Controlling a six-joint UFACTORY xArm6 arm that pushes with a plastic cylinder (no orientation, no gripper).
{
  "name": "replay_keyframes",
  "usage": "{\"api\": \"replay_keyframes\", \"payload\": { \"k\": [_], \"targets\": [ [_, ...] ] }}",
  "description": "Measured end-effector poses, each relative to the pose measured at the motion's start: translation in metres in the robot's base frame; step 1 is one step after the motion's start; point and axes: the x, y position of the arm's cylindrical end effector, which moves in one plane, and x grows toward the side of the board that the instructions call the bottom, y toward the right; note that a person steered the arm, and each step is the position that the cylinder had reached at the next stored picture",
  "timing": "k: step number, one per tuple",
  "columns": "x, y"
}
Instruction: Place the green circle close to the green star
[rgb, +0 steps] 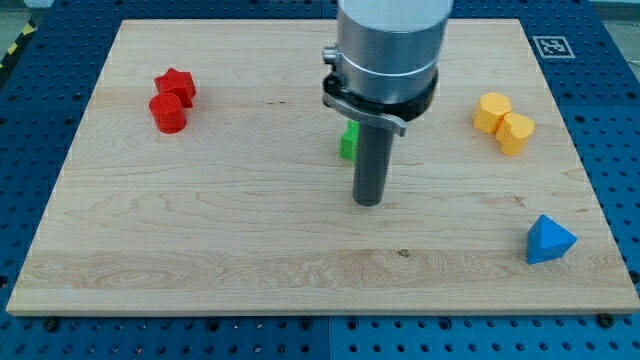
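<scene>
red pair: red star (177, 84) touching red cylinder (168, 114), far left of the wooden board (200, 250)
green block (348, 141): mid-board, mostly hidden behind the rod (shape's anyone's guess)
my tip (369, 203): bare, holding nothing, just below-right of green
yellow pair (503, 121): touching, upper right
blue triangle (549, 240): lower right

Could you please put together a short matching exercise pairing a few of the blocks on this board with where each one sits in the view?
Things:
1. red blocks
2. yellow blocks
3. blue block
4. green block

Places:
A. bottom right
B. centre, partly hidden behind the rod, just above my tip
C. upper left
D. upper right

Pairs: 1-C, 2-D, 3-A, 4-B
</scene>
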Motion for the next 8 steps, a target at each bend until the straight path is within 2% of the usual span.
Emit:
{"api": "replay_keyframes", "payload": {
  "k": [2, 5, 8],
  "targets": [
    [-0.020, 0.032],
    [-0.080, 0.065],
    [-0.121, 0.065]
  ]
}}
